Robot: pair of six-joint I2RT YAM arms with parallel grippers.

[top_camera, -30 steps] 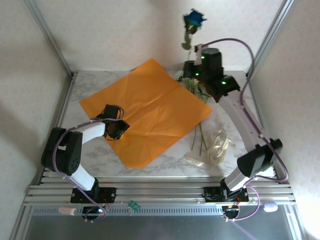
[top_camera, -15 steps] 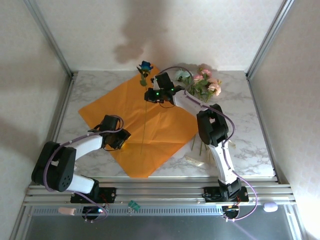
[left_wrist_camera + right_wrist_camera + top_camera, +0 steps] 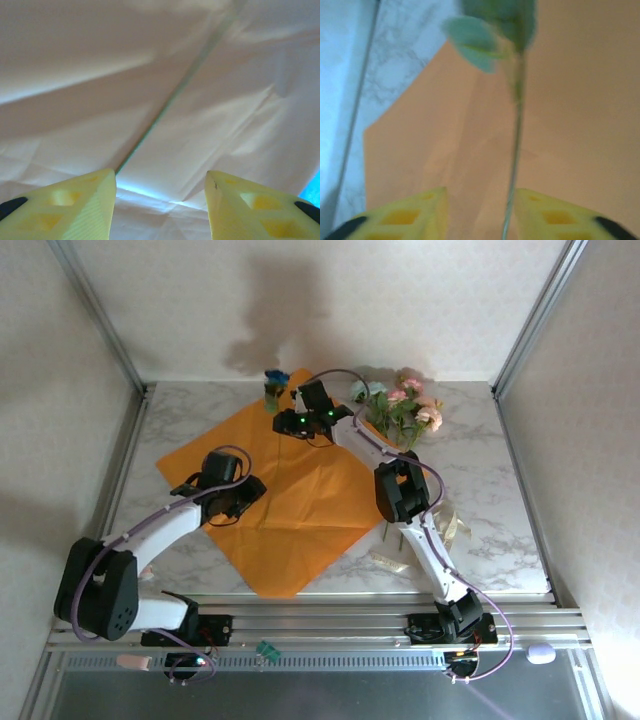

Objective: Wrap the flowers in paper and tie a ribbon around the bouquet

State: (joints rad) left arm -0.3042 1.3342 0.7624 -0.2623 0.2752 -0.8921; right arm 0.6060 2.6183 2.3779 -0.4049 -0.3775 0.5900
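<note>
Since a second ago my right arm has swung from the back right of the counter (image 3: 500, 460) across to the far corner of the orange paper (image 3: 300, 500), bringing the blue flower (image 3: 275, 380) down from high in the air. Its head now sits right at that far corner. The left arm has also reached a little farther onto the sheet.

From the right wrist I see the two yellow fingers (image 3: 410, 217) standing apart, far wider than the thin stem (image 3: 517, 125) that runs up between them. The stem passes close to the right-hand finger, with a clear gap on the other side, so the right jaws are open and grip nothing. Green leaves (image 3: 490, 35) blur the top of that view, above the paper (image 3: 570, 100).

The left jaws are over the left part of the sheet. Their fingers (image 3: 75, 205) are spread as well, with nothing between them. The green stem (image 3: 175, 97) lies slantwise on the paper (image 3: 225, 125) ahead, its near end just by the left-hand finger.

The bunch of flowers (image 3: 405, 408) lies on the counter just beyond the sheet's right corner. The ribbon (image 3: 455, 525) is on the counter to the right of the sheet, partly behind the right arm.
</note>
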